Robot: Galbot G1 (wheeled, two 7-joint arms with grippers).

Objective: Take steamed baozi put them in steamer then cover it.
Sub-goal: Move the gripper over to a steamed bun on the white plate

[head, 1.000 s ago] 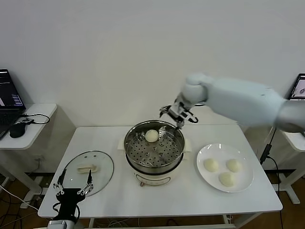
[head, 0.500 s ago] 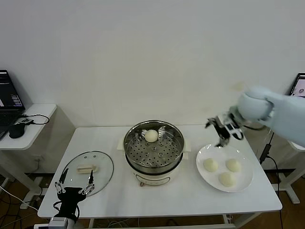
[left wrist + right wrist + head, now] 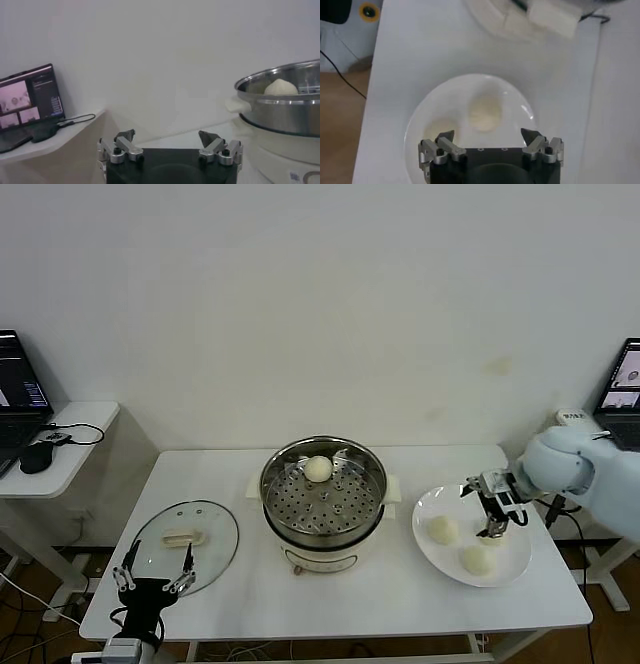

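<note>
Baozi are split between two places on the white counter [image 3: 330, 604]. One steamed bun [image 3: 318, 469] sits inside the steamer [image 3: 323, 494], on the perforated tray toward the far side of the pot. The steamer stands near the middle of the counter, uncovered. Three more buns [image 3: 443, 530] lie on a round white plate [image 3: 430, 549] to the steamer's right, with a strip of bare counter between plate and pot. The plate's right edge is near the counter's right edge.

The glass cover [image 3: 185, 541] lies flat near the counter's front left corner, handle up, well apart from the steamer. Bare counter runs in front of the steamer.

The right gripper [image 3: 492, 514] is low over the plate, above the far bun, fingers spread and holding nothing; the right wrist view shows the plate and two buns beneath it. A second ago this gripper was at the steamer's far rim; it has since swung right and come down over the plate.

The left gripper [image 3: 152, 576] waits at the counter's front left edge, just beside the cover, fingers spread wide and empty, where it was before.

A side table [image 3: 60, 449] with a laptop [image 3: 18, 389] stands to the left.
</note>
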